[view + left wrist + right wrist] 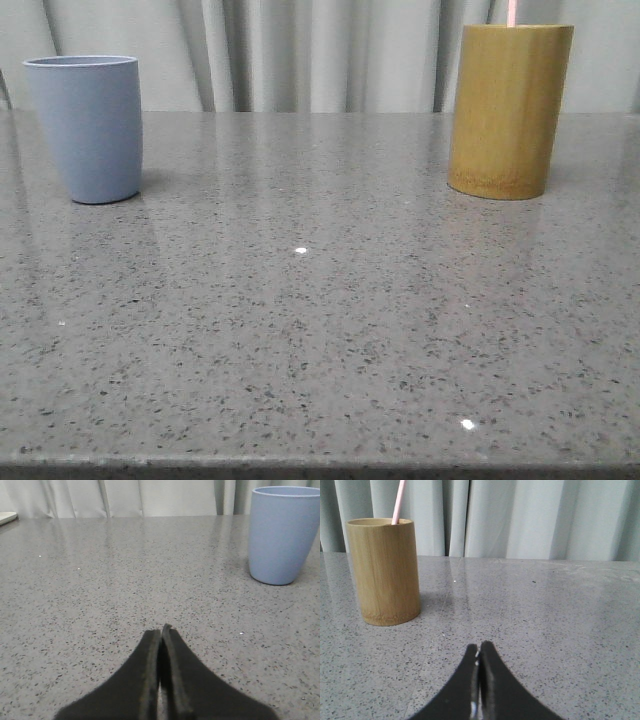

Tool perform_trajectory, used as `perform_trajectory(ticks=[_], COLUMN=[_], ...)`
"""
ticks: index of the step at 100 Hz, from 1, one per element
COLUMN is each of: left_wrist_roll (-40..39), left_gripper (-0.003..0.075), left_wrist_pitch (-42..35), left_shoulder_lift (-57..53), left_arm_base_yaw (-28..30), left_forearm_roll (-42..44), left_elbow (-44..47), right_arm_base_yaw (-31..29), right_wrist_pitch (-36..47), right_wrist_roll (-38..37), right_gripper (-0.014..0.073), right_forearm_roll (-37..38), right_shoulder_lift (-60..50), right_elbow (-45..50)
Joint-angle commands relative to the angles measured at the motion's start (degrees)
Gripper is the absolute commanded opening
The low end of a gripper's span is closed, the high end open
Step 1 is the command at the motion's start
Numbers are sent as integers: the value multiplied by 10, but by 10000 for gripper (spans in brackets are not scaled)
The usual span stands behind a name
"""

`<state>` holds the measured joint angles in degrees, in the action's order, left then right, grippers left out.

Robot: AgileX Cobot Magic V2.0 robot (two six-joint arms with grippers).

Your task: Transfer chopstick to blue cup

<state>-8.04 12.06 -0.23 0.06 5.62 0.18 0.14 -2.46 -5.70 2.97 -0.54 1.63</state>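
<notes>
— Black rubbery fingers first: the left gripper (pixel 161 630) has its two pads pressed flat together, nothing between them, low over the speckled grey stone table (pixel 320 330). The right gripper (pixel 479 647) is pinched closed and empty in the same way.

— And the thing they're after?

— Out past the right gripper, the thin pale pink chopstick (pixel 398 501) stands inside the tall yellow-brown wooden cylinder holder (pixel 385 572), leaning a little, its upper end rising above the rim. From the front you see just a sliver of it (pixel 511 12) over the holder (pixel 508 110).

— Where's it meant to go?

— Into the matte grey-blue plastic tumbler (pixel 281 532), which sits near the left gripper, on the far left of the table (pixel 88 128), well apart from the holder. It looks empty from where I stand (though I can't see down inside).

— So nothing's begun?

— I'd judge not. The right arm is the nearer one; it should spread its fingers before closing in, take the stick on the bare stretch above the rim, and draw it up along its own lean so it doesn't drag the holder over. A firm pinch matters, since so slim a stick could swivel between the pads.
</notes>
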Motion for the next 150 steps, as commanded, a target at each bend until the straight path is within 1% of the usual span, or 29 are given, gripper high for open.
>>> perform_trajectory(ticks=[1,19,50,97,109,119,126,138,150], left_wrist_roll=[-2,-2,-2,-2,-3,-4,-4,-4,-4], left_gripper=[-19,-19,-19,-19,-19,-19,-19,-19,-19], left_wrist_pitch=[-49,-49,-76,-79,-90,-83,-62,-7,43], left_shoulder_lift=[-20,-20,-20,-20,-20,-20,-16,11,63], left_arm_base_yaw=[0,0,0,0,0,0,0,0,-2], left_forearm_roll=[1,1,1,1,-17,-52,-67,-63,-66], left_elbow=[5,5,5,5,-1,-15,-38,-107,-179], right_arm_base_yaw=[-2,-2,-2,-1,0,0,0,0,0], right_wrist_pitch=[50,50,50,52,46,12,-37,-131,-184], right_wrist_roll=[2,2,2,2,2,2,2,2,2], right_gripper=[-70,-70,-70,-70,-70,-70,-70,-70,-70], right_forearm_roll=[5,5,5,4,3,3,3,-3,-17], right_shoulder_lift=[-12,-12,-12,-12,-12,-11,-5,19,57], right_elbow=[0,0,0,-1,-10,-42,-73,-135,-196])
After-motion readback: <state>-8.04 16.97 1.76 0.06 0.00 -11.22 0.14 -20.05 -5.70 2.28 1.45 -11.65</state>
